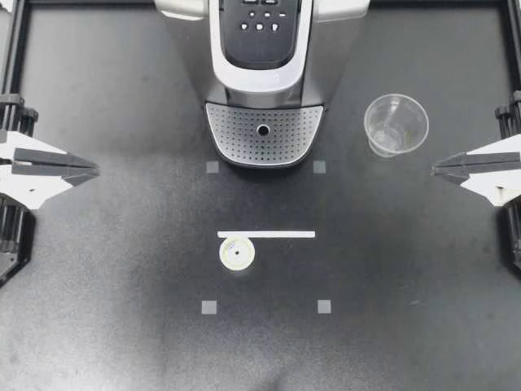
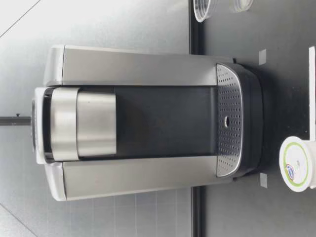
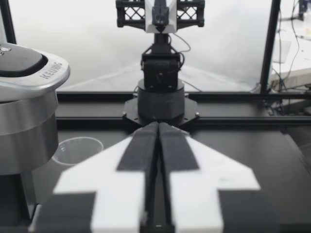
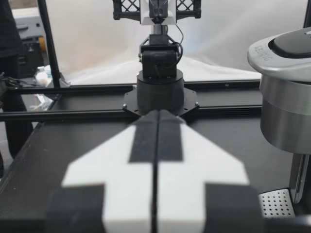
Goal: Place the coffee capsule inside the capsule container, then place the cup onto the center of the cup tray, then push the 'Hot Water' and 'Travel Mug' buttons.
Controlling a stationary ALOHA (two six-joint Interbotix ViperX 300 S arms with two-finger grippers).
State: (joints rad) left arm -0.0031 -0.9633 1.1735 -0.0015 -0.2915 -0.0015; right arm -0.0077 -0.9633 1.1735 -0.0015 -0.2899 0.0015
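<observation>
The left pincer (image 1: 96, 170) and right pincer (image 1: 434, 169) are both pressed together. The capsule (image 1: 237, 253) sits before the coffee machine (image 1: 262, 81), with the cup (image 1: 396, 124) to its right.

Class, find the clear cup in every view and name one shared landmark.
Top view: clear cup beside the coffee machine.
Low view: cup partly seen, beside the machine.
Left wrist view: cup beside the machine.
Right wrist view: not in it.
Shared landmark: coffee machine.

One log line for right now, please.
left claw shut, empty | right claw shut, empty | capsule on table | cup upright beside cup tray
</observation>
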